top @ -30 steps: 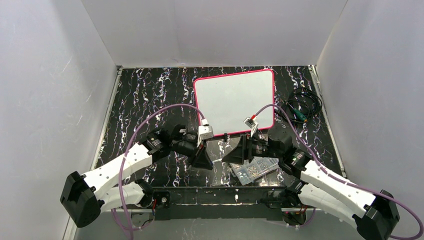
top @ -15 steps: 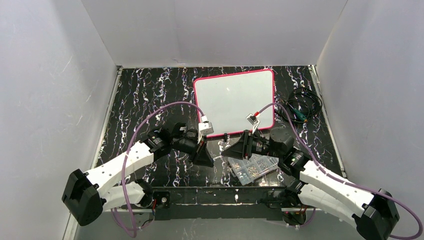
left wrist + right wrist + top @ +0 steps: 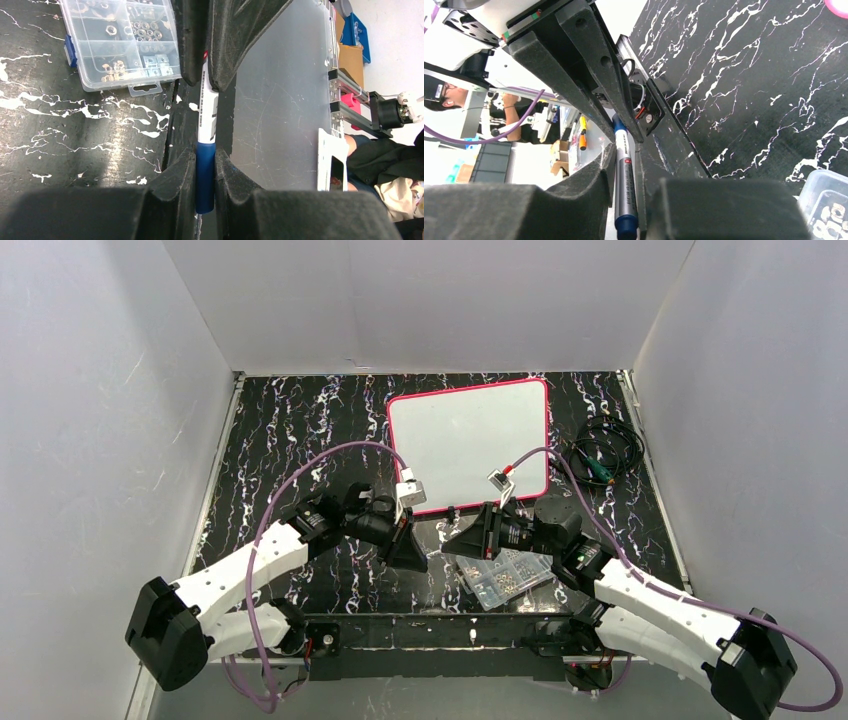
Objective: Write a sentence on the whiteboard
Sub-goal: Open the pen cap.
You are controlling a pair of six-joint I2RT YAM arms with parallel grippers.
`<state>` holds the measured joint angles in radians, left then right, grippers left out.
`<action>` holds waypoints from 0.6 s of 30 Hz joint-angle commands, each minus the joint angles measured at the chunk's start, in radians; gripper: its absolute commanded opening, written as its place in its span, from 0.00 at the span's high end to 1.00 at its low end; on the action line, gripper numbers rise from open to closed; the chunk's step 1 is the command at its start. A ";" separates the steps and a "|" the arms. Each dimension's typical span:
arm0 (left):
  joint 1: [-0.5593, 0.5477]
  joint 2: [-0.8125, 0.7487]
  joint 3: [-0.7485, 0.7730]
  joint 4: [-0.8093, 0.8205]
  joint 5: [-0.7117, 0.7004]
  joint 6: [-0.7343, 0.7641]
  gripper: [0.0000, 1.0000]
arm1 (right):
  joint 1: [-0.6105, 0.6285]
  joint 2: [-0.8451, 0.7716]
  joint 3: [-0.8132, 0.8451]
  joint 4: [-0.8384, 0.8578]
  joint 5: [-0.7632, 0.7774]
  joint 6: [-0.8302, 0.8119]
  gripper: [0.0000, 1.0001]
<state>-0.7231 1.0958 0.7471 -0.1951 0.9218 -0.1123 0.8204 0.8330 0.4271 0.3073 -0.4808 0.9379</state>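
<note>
**Left fingers** (image 3: 170, 185): clamped on the blue end of the marker (image 3: 206, 115), foam hard against it on both sides.

**Right fingers** (image 3: 574, 200): set 1 on each side of the same marker's other end, very close. Whether they bear on it I cannot tell from either wrist view.

The marker spans the 2 arms, roughly level, above the bench (image 3: 300, 430) near its front middle.

**Judgement:** the step in hand looks like pulling the cap, with 1 arm on each end. Which end is the cap I cannot tell.

**Requirements for doing it well:**
1. The right fingers need a firm, square hold before any pull. A half grip would likely slip along the barrel.
2. Pull straight along the marker's axis, with no twist or droop, or it may lever out of the foam.
3. Hold the barrel arm fixed and move only the other.
4. Mind the parts box (image 3: 508, 578), just beside the right arm.

**Task item:** the whiteboard (image 3: 468, 440) lies flat beyond the fingers, toward the back right, and its surface shows no writing. To reach it, the writing tip must end up projecting clear of the foam.
</note>
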 commanded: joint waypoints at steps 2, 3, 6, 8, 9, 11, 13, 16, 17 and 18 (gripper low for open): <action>0.016 0.005 0.026 0.008 -0.012 -0.014 1.00 | 0.016 -0.002 -0.002 0.086 -0.028 0.000 0.86; 0.017 0.006 0.026 0.007 -0.014 -0.013 1.00 | 0.016 0.000 -0.002 0.090 -0.029 0.001 0.93; 0.018 0.006 0.028 -0.001 -0.027 -0.004 1.00 | 0.017 -0.004 -0.001 0.106 -0.016 0.014 0.99; 0.018 0.003 0.031 -0.012 -0.042 0.006 1.00 | 0.017 -0.014 0.008 0.108 0.014 0.014 0.99; 0.017 -0.001 0.031 -0.015 -0.046 0.010 1.00 | 0.017 -0.021 0.018 0.101 0.030 0.004 0.99; 0.019 -0.012 0.027 -0.018 -0.053 0.017 1.00 | 0.016 -0.041 0.053 0.062 0.063 -0.032 0.99; 0.017 -0.030 0.020 -0.013 -0.056 0.017 1.00 | 0.012 -0.073 0.101 -0.022 0.094 -0.093 0.99; 0.020 -0.057 0.008 0.021 -0.009 0.009 1.00 | -0.016 -0.112 0.178 -0.170 0.099 -0.180 0.99; 0.020 -0.066 0.002 0.031 -0.001 0.006 1.00 | -0.032 -0.120 0.207 -0.218 0.092 -0.205 0.99; 0.022 -0.076 -0.001 0.032 0.000 0.009 1.00 | -0.048 -0.124 0.234 -0.259 0.080 -0.229 0.99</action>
<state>-0.7158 1.0672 0.7483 -0.1322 0.9302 -0.0898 0.8219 0.7692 0.5148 0.1673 -0.4294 0.8486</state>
